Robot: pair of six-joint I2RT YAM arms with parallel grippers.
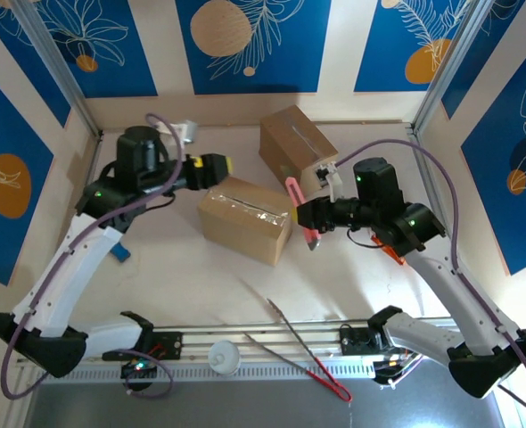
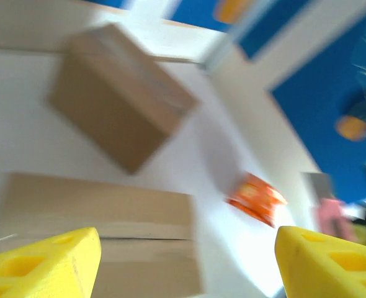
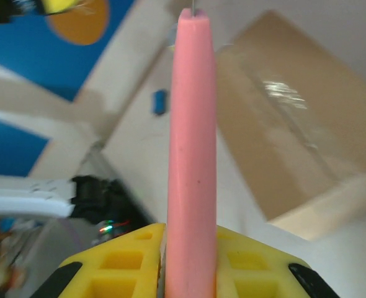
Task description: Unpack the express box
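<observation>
A brown express box (image 1: 245,218) with clear tape along its top lies mid-table; in the left wrist view the box (image 2: 102,223) sits just under the fingers. My left gripper (image 1: 217,166) hovers at its far left corner, yellow fingers (image 2: 46,261) spread wide, nothing between them. The right gripper (image 1: 309,217) is at the box's right end, shut on a pink cutter (image 1: 294,192). In the right wrist view the pink cutter (image 3: 191,155) stands upright between the yellow pads (image 3: 133,261), with the taped box (image 3: 294,143) to its right.
A second cardboard box (image 1: 294,143) stands tilted at the back. An orange packet (image 2: 257,198) lies right of the boxes, under the right arm (image 1: 390,252). Red-tipped tongs (image 1: 303,352) and a white cup (image 1: 225,358) lie near the front rail. A blue object (image 1: 120,254) is at the left.
</observation>
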